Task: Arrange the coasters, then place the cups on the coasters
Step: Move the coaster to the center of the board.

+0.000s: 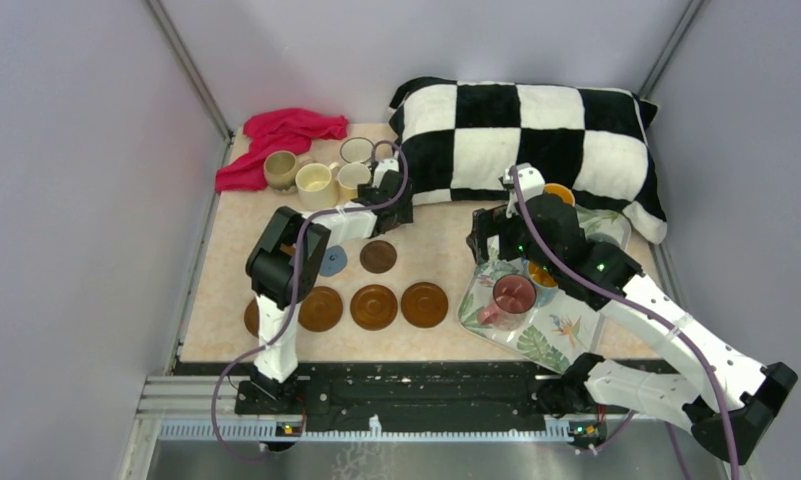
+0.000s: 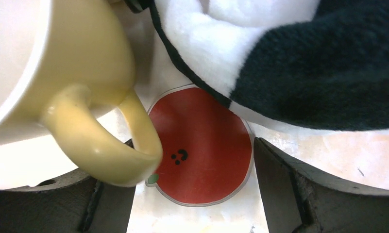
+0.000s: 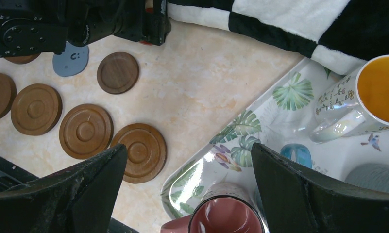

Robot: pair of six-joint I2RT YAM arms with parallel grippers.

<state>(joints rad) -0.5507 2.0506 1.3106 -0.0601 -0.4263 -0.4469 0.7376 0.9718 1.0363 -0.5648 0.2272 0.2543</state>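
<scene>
A red apple-shaped coaster (image 2: 202,145) lies flat on the table, its far edge under the pillow (image 2: 289,58). My left gripper (image 2: 197,194) has closed on it, one finger on either side. A yellow cup (image 2: 61,73) stands close at the left, and its handle overlaps the coaster's left edge. Four brown coasters (image 1: 374,306) form a row, with a dark brown coaster (image 1: 379,256) and a blue-grey coaster (image 1: 334,261) behind them. My right gripper (image 3: 188,160) is open and empty above the tray's corner, over a pink cup (image 3: 226,216).
The leaf-print tray (image 1: 551,335) also holds an orange-lined mug (image 3: 372,92), a blue-handled cup (image 3: 295,154) and a grey one (image 3: 377,177). Several more cups (image 1: 314,180) stand at the back left beside a red cloth (image 1: 281,135). The checked pillow (image 1: 536,130) fills the back.
</scene>
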